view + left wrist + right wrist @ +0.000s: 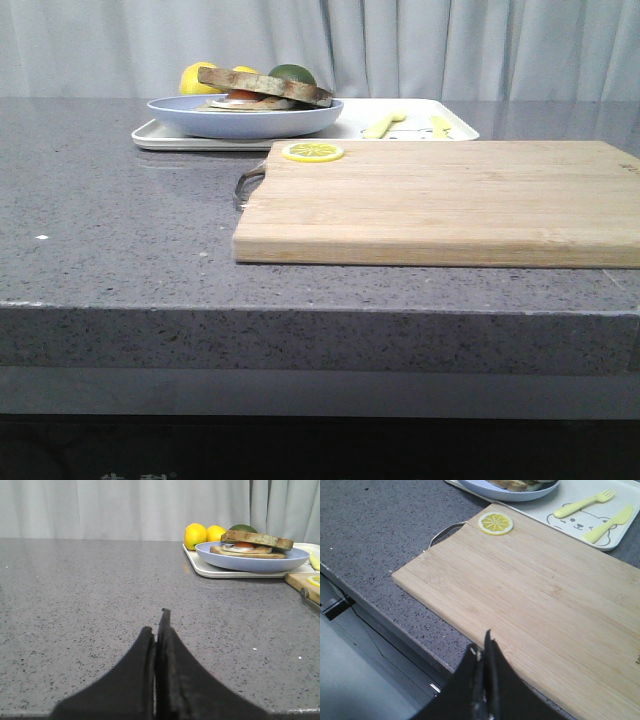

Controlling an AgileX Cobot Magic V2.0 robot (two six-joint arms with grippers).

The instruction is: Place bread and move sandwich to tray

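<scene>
— Grey counter (120,200) is carrying everything; where is your sandwich (256,545) sitting?

— Well ahead of your left end effector (159,630), plated on the tray (440,118), topped with bread (265,86). Both end effectors, including your right end effector (484,655), are pressing together empty; nothing seems left.

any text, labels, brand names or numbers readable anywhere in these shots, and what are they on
No text can be read in full.
Front view, bottom edge: white characters on the dark panel below the counter, cut off by the frame, unreadable.
White tray: a printed bear face, a drawing only, no words.
Cutting board, blue plate, lemon slice: no lettering visible.
</scene>
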